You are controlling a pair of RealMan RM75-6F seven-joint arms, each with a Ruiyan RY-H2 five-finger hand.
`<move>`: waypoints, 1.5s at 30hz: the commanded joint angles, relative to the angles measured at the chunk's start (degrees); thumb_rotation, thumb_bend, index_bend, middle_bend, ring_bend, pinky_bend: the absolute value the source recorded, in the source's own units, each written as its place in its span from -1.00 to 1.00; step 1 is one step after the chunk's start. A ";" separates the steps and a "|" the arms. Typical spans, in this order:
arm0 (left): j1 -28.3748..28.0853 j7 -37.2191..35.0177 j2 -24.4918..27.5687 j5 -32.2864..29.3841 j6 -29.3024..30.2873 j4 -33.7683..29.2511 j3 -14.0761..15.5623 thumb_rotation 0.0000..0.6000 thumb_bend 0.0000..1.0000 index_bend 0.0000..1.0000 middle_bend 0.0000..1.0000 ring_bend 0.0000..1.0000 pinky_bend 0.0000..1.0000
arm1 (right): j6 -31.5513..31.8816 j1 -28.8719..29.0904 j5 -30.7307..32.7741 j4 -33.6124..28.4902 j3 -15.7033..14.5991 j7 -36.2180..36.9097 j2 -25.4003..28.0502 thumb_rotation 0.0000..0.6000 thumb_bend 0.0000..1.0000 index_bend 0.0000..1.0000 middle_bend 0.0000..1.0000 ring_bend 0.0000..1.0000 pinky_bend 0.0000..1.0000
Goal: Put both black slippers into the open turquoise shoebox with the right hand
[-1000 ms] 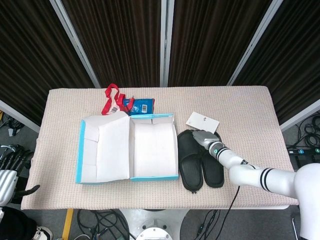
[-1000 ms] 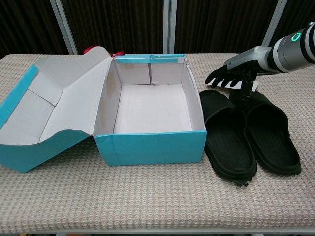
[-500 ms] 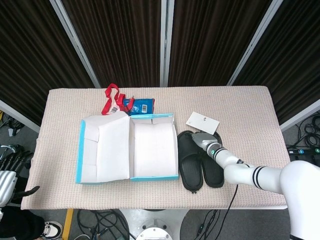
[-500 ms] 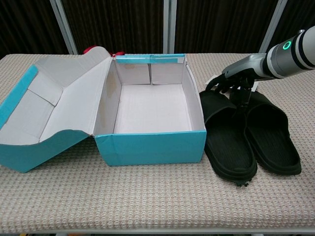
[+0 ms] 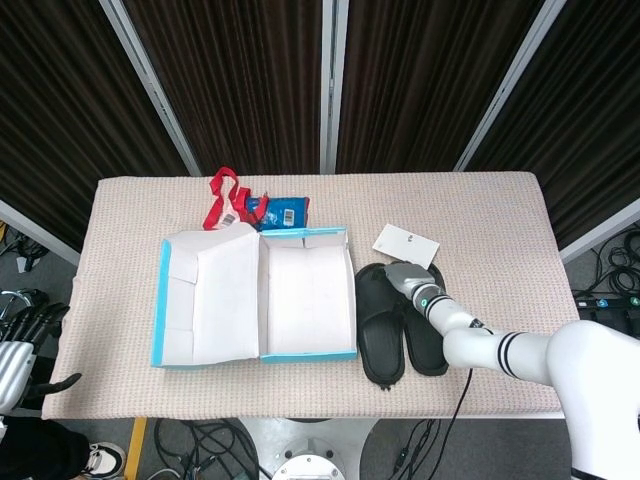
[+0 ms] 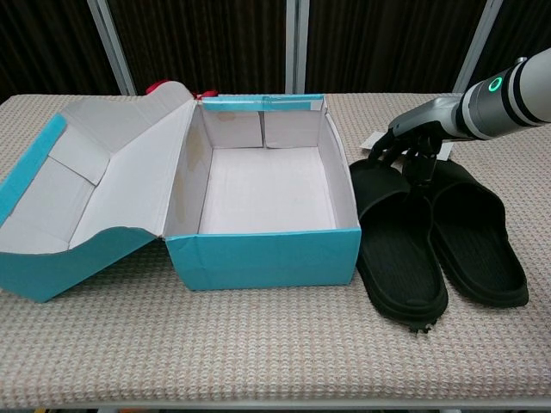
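Observation:
The open turquoise shoebox (image 5: 306, 355) (image 6: 263, 249) lies mid-table with a bare white inside and its lid (image 5: 205, 300) folded out to the left. Two black slippers lie side by side just right of it, one next to the box (image 5: 381, 335) (image 6: 398, 245), the other further right (image 5: 427, 340) (image 6: 478, 241). My right hand (image 5: 405, 277) (image 6: 411, 140) sits on their far ends. Its fingers curl over the strap of the slipper nearer the box, and the thumb hangs between the two. My left hand (image 5: 18, 348) stays off the table at the lower left, holding nothing.
A white card (image 5: 405, 244) lies just behind the slippers. A red strap (image 5: 225, 198) and a blue packet (image 5: 285, 210) sit behind the box. The beige table cloth (image 5: 480, 230) stretches bare to the right of the slippers.
My right hand's fingers went from spread above the slippers to curled down on the strap. The slipper nearer the box slid slightly towards the front. The left hand has not moved.

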 commanded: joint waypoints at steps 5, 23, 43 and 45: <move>-0.08 -0.15 -0.07 -0.21 -0.50 0.15 0.13 1.00 -0.90 -0.77 -0.81 -0.94 -0.87 | 5.11 -0.68 1.01 -0.51 -0.01 -1.47 -1.18 1.00 -0.76 -0.27 -0.23 -0.97 -1.00; -0.95 1.63 0.47 0.07 -1.57 -1.77 0.12 1.00 -0.90 -0.77 -0.81 -0.94 -0.87 | 21.41 -12.82 -16.37 -16.70 6.06 0.73 14.76 1.00 -0.72 -0.10 -0.10 -0.85 -1.00; 0.74 0.88 2.05 0.00 1.32 -3.36 0.25 1.00 -0.90 -0.77 -0.81 -0.94 -0.87 | 28.48 -25.12 -37.55 -20.12 22.56 22.39 14.63 1.00 -0.71 -0.10 -0.08 -0.64 -0.58; 1.01 0.80 2.25 0.02 1.68 -3.24 0.30 1.00 -0.90 -0.77 -0.81 -0.94 -0.87 | 28.06 -24.90 -38.14 -17.60 24.10 24.21 10.96 1.00 -0.71 -0.10 -0.08 -0.64 -0.57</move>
